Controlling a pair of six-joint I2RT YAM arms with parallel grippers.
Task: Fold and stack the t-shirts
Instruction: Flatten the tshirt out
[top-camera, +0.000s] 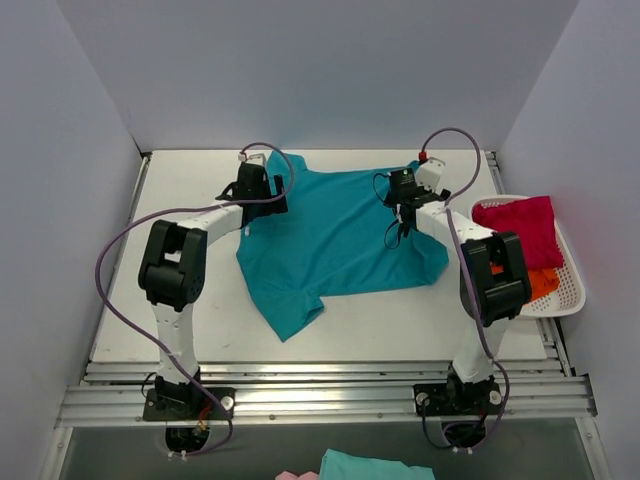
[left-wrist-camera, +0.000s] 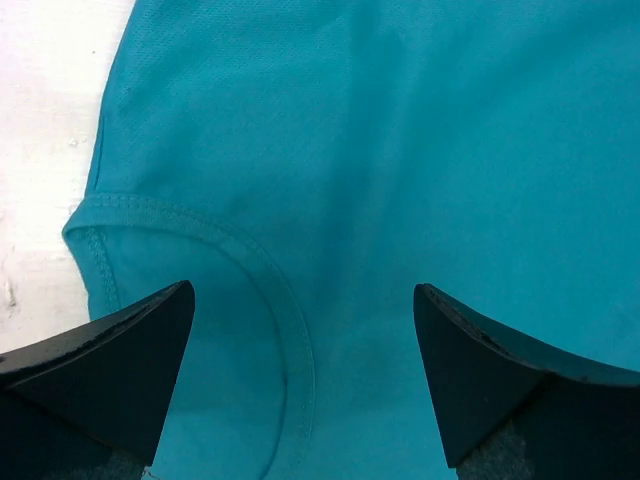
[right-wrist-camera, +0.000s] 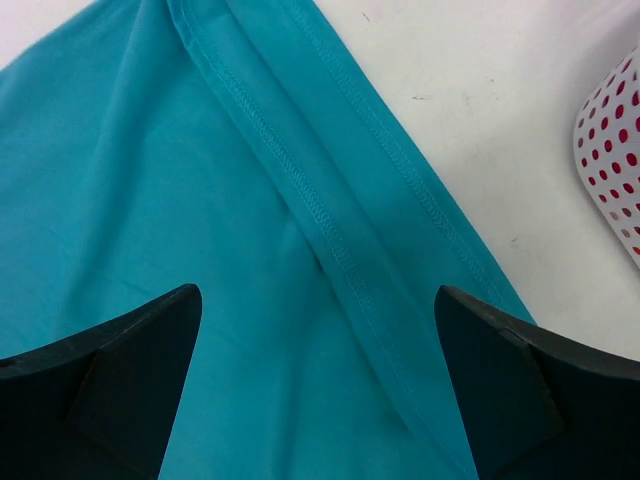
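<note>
Teal t-shirt (top-camera: 335, 235) lies spread and rumpled across the middle of your tabletop (top-camera: 190, 180), reaching its far edge. At the right edge, the white basket (top-camera: 572, 295) holds the crimson t-shirt (top-camera: 520, 225) and the orange t-shirt (top-camera: 540, 283). Left jaws and right jaws both stand spread wide over the teal cloth, pinching nothing.

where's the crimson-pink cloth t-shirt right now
In the top view, the crimson-pink cloth t-shirt sits bunched in the white slatted plastic basket at the white table's right edge, partly over the orange cloth t-shirt.
</note>
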